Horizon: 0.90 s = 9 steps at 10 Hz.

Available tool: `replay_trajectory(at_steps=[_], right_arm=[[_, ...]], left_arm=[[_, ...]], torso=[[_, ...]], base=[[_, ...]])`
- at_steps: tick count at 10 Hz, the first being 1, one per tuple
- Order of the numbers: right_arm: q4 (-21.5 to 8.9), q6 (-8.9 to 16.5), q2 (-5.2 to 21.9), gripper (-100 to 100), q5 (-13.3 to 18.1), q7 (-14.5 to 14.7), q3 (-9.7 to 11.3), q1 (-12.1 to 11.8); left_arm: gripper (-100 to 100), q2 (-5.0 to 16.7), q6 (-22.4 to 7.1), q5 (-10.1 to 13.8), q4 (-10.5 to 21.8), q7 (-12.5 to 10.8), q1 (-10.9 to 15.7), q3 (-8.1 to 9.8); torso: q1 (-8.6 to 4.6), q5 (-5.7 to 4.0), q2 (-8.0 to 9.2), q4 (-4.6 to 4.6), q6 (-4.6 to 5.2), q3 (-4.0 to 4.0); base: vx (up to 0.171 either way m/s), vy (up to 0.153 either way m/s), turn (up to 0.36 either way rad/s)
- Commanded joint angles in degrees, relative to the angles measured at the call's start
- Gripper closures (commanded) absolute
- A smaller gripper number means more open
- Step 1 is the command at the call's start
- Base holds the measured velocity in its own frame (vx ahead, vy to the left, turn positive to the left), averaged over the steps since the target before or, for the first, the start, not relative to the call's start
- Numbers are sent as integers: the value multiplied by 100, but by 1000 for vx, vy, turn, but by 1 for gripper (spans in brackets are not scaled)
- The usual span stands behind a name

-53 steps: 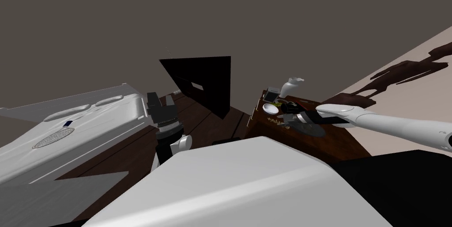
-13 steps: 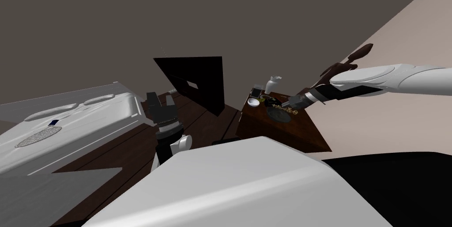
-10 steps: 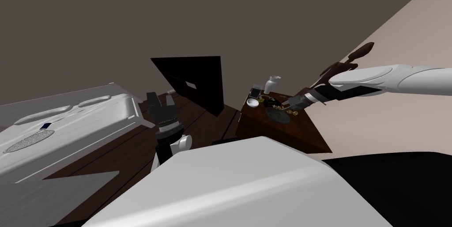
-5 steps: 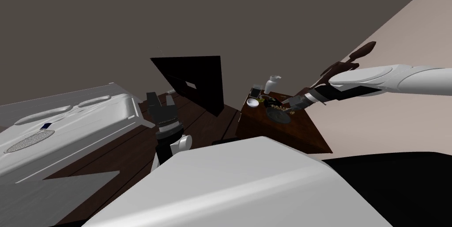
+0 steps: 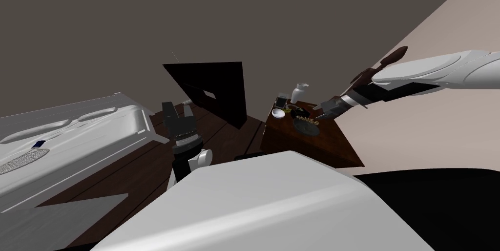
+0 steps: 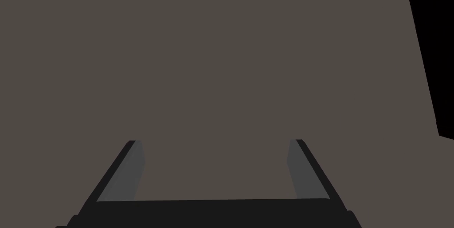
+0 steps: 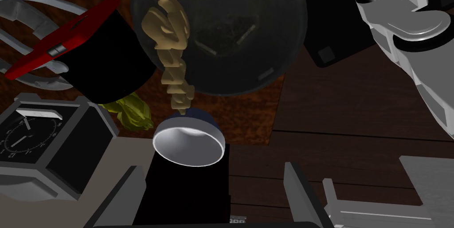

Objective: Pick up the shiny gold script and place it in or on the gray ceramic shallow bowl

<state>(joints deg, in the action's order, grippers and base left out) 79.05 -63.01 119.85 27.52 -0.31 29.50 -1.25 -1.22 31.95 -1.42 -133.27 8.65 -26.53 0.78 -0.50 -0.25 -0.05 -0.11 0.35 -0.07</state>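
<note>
1 gold script (image 7: pixel 170 25) partly in the dark bowl (image 7: pixel 248 34); right pincer (image 7: pixel 213 166) and left pincer (image 6: pixel 215 141), fingers apart.

Script (image 7: pixel 172 48) reads dull gold, tan where shaded. Bowl (image 7: pixel 261 34) is dark grey, near black, with pale flecks scattered over it. Block (image 7: pixel 106 61) is black with a red edge. Scrap (image 7: pixel 131 112) is yellow-green. Cup (image 7: pixel 188 147) looks white inside, dark blue outside. Clock (image 7: pixel 26 139) has a grey case, black face and white hands. I note the stand top (image 7: pixel 252 114) as mottled rust-brown, the floor (image 7: pixel 354 119) as dark brown planks, the wall (image 5: pixel 244 13) as flat grey-brown.
</note>
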Motion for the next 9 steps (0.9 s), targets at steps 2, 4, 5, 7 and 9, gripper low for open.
replay_trajectory(at_steps=[2, 4, 5, 7, 9], right_arm=[[135, -116, 266, -100, -98, -122, -34, 110], [116, -105, 234, 0, -95, -100, -7, 105], [115, -105, 232, 0, -93, -100, -9, 103], [115, -105, 232, 0, -93, -100, -8, 104], [115, -105, 232, 0, -93, -100, -8, 104]], left_arm=[[0, 0, 0, 0, 0, 0, 0, 0], [0, 0, 0, 0, 0, 0, 0, 0], [0, 0, 0, 0, 0, 0, 0, 0], [0, 0, 0, 0, 0, 0, 0, 0], [0, 0, 0, 0, 0, 0, 0, 0]], torso=[[0, -1, 0, 0, -1, 0], [-1, -2, 0, -1, -1, 0], [-2, -2, 1, -1, -1, 0], [-2, -3, 1, -1, -1, 0], [-2, -3, 1, -1, -1, 0]], base=[[5, -3, -33], [0, 0, 0], [0, 0, 0], [0, 0, 0], [0, 0, 0]])
